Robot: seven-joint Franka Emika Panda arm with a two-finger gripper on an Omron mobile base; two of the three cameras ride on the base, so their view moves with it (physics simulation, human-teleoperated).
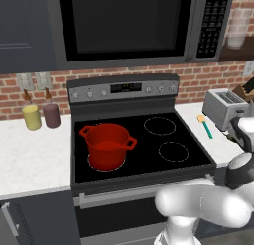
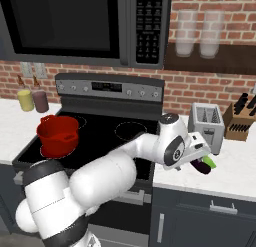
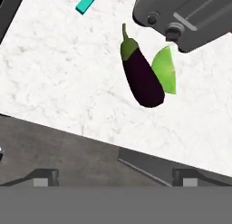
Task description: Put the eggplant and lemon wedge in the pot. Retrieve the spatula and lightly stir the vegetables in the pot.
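Eggplant (image 3: 142,78) is lying on the white worktop (image 3: 54,82) right of the stove, with the lemon wedge (image 3: 166,73) tucked against its side, touching. My fingers (image 3: 115,175) are spread wide with nothing in them, hovering above the worktop's front edge, well short of both. The toaster (image 2: 206,122) sits just behind the pair, its base close to the eggplant's stem, so that side is crowded. The spatula (image 1: 204,126) lies on the same worktop between stove and toaster. The knife block (image 2: 241,120) is further right. The pot (image 1: 107,145) sits on the stove's front left burner, well apart from all this, with two bottles (image 1: 40,115) on the far left worktop.
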